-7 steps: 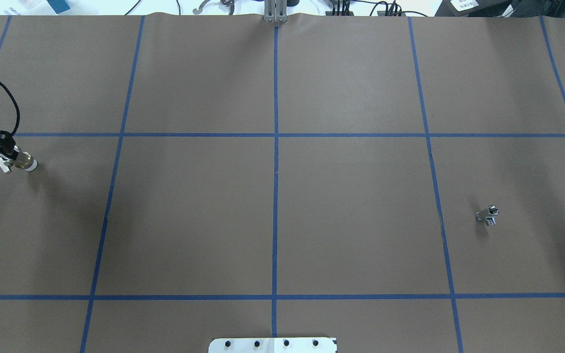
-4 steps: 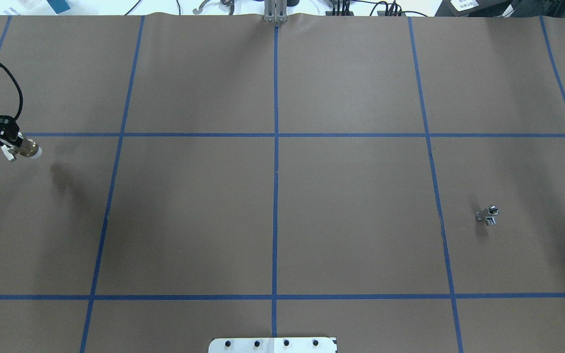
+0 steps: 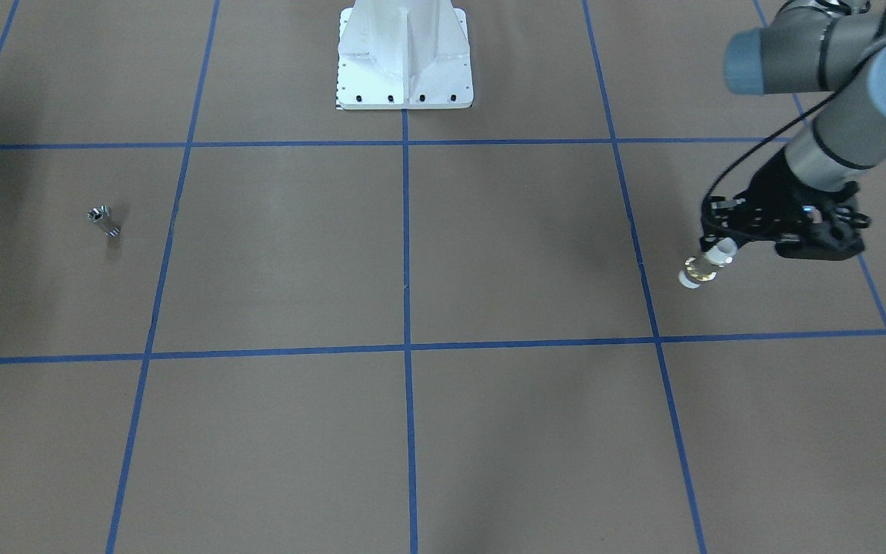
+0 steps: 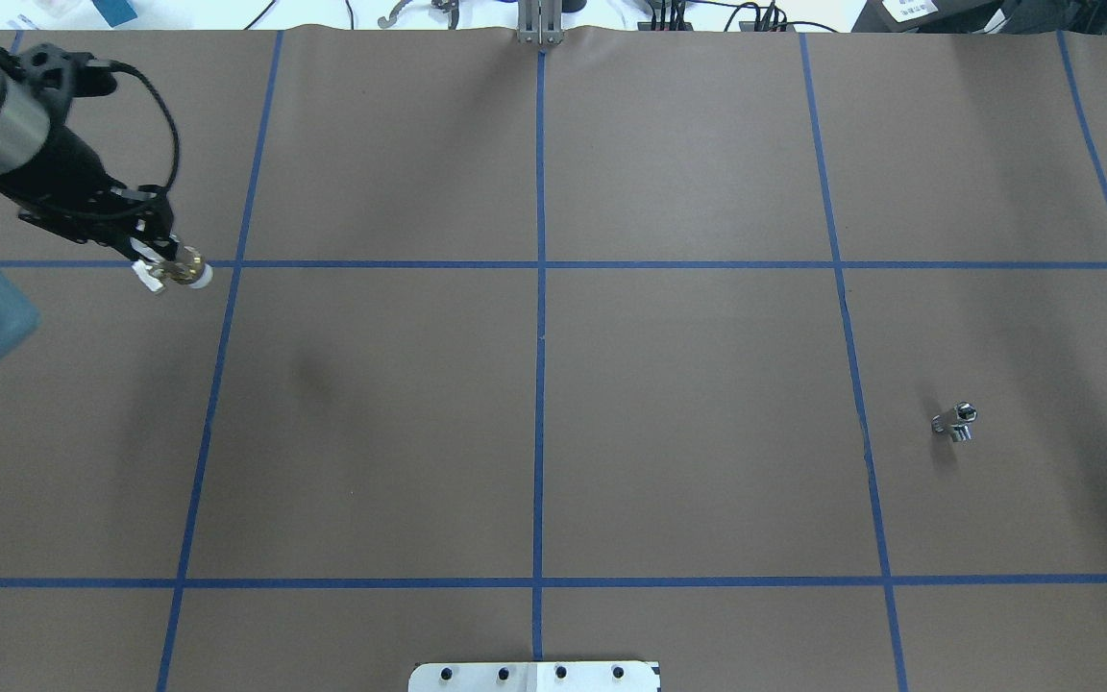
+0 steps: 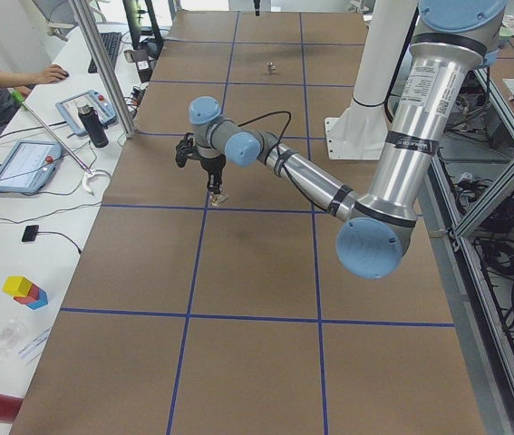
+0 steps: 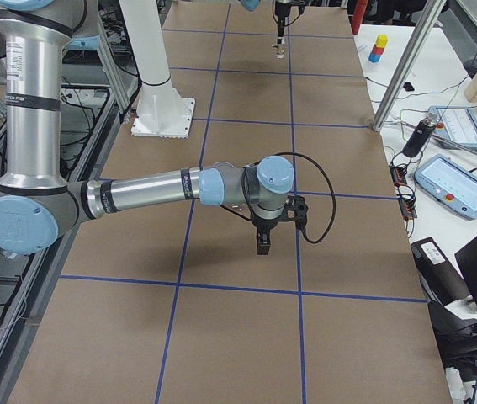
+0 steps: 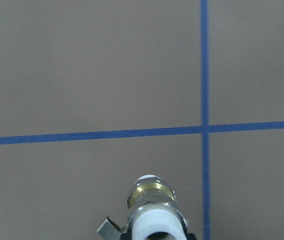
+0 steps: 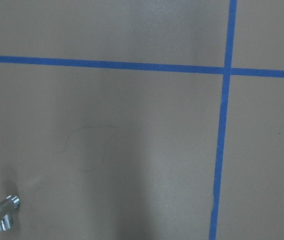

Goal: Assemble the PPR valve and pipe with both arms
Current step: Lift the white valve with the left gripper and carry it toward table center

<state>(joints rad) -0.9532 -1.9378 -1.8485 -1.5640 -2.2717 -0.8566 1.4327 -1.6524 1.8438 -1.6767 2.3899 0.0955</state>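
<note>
Brass and white plastic make the valve (image 4: 179, 276) a stiff little piece. It should be light to carry, but I judge its white ends smooth enough to twist in a loose hold. Your left gripper (image 4: 152, 264) is clamped on one white end, with the small lever sticking out to the side. The other white end points free ahead, and that is the end you want bare for joining. The valve hangs off the table (image 4: 688, 384), in the far-left part, a short way in from the left edge.

The pipe (image 4: 955, 421) lies on the table near the right edge, about halfway between the robot's edge and the far edge, well apart from the valve. It is hard, shiny metal with a short stub on its side, so expect it to be slick and ready to skid or roll. Take it squarely across the body and leave an open end clear. Your right gripper (image 6: 262, 246) hangs over the table, with the pipe low in the corner of its wrist view. You cannot tell whether its fingers are apart or together.

Since a second ago, the valve has travelled inward from right at the left edge and a little toward the far edge. Its shadow now falls farther from it, which suggests it rides higher. The pipe has not moved.
</note>
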